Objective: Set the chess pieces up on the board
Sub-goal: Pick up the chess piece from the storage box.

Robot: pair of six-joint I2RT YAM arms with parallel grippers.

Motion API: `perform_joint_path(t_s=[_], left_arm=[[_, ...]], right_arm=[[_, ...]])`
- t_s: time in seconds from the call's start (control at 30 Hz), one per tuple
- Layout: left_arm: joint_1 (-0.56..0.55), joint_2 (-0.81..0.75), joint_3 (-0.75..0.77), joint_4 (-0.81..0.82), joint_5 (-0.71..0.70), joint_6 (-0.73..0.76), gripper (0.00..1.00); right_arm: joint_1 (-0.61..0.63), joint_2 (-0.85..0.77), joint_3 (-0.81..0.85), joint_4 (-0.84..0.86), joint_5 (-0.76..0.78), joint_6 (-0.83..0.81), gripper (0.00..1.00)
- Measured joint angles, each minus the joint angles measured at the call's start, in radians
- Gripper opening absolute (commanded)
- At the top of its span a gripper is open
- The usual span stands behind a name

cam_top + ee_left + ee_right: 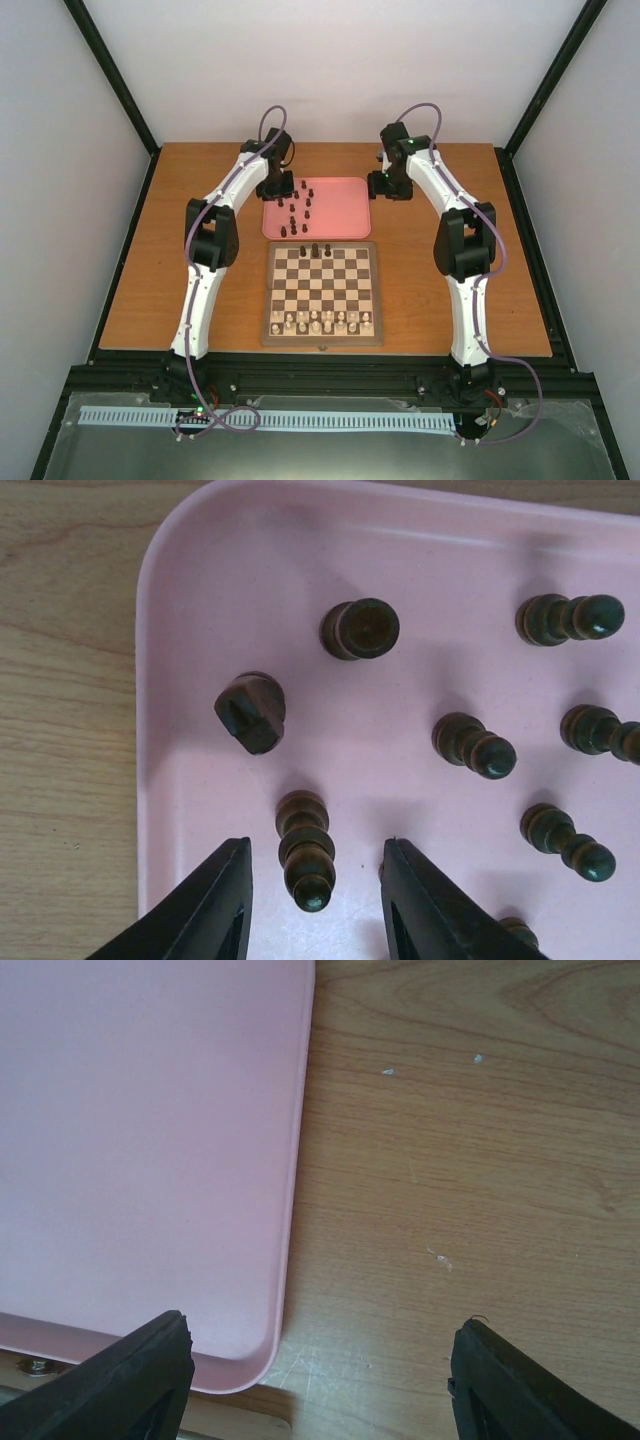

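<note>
In the top external view, the board (pixel 322 293) is seen lying on the wooden desk (pixel 140 250) between the two arms. A pink tray (pixel 345 215) is placed just behind the board's far edge. Most of the dark chess pieces (pixel 295 210) are gathered on the left half of the tray. Three more dark ones (pixel 316 250) are stood in the middle of the board's far row. A row of pale pieces (pixel 322 321) is lined up along the near row. The left jaws are held over the tray's far left corner. The right jaws are held over the desk, just beside the tray's far right corner.

In the left wrist view, the tray (pixel 200 630) is seen from above, with bare desk (pixel 60 730) at the left. The jaws are moderately parted, and one slim dark piece (pixel 305 850) is framed between the two black fingers (pixel 215 910) with a gap on each side. A knight-shaped piece (pixel 251 712) is set just beyond it, a round-topped piece (pixel 360 628) further off, and several more are spread to the right.

In the right wrist view, the jaws are spread wide and nothing is held. One finger (pixel 130 1380) is placed over the tray's corner (pixel 150 1160), the other over bare desk (pixel 450 1160), where a few pale flecks (pixel 388 1070) are scattered.
</note>
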Motion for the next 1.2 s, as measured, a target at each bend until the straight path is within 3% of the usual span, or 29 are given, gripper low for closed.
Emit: perform_joint_path(t_s=[0.53,0.6,0.8,1.03,1.2], left_arm=[[0.003,0.030,0.002,0.008,0.002,-0.003,0.34],[0.005,0.034,0.002,0.010,0.002,-0.003,0.28],[0.009,0.036,0.005,0.016,0.009,-0.008,0.26],[0.010,0.038,0.013,0.017,0.027,-0.013,0.09],[0.010,0.038,0.014,0.016,0.039,-0.017,0.05]], right_arm=[[-0.007,0.014,0.000,0.000,-0.001,0.000,0.71],[-0.010,0.014,0.000,0.000,0.000,0.000,0.71],[-0.013,0.014,0.000,0.000,-0.002,0.000,0.71],[-0.015,0.014,0.000,0.000,-0.004,0.000,0.71],[-0.015,0.014,0.000,0.000,-0.004,0.000,0.71]])
